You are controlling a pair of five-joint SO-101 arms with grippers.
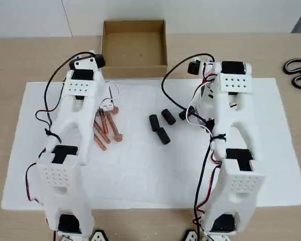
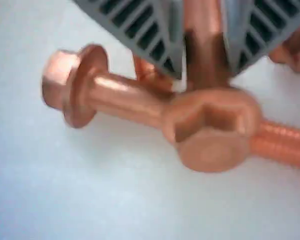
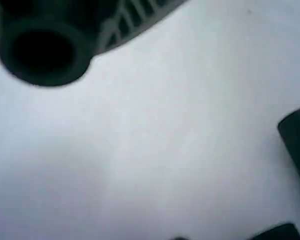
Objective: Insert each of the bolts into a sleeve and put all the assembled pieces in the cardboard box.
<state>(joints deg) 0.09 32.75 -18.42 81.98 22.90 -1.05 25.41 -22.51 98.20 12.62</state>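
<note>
**One box, two arms, four sleeves**

One white sheet [image 1: 140, 186] lies under both arms. The single cardboard box [image 1: 134, 47] stands just past its far edge, and one pair of scissors [image 1: 298, 70] lies off to the side. At least four copper bolts [image 1: 106, 129] lie heaped, and three sleeves [image 1: 160, 125] lie loose. The wrist views add the grips: the left gripper [image 2: 202, 55] is clamped on the held bolt [image 2: 210, 130], and the right gripper [image 1: 188, 113] pinches the fourth sleeve [image 3: 40, 52]
</note>
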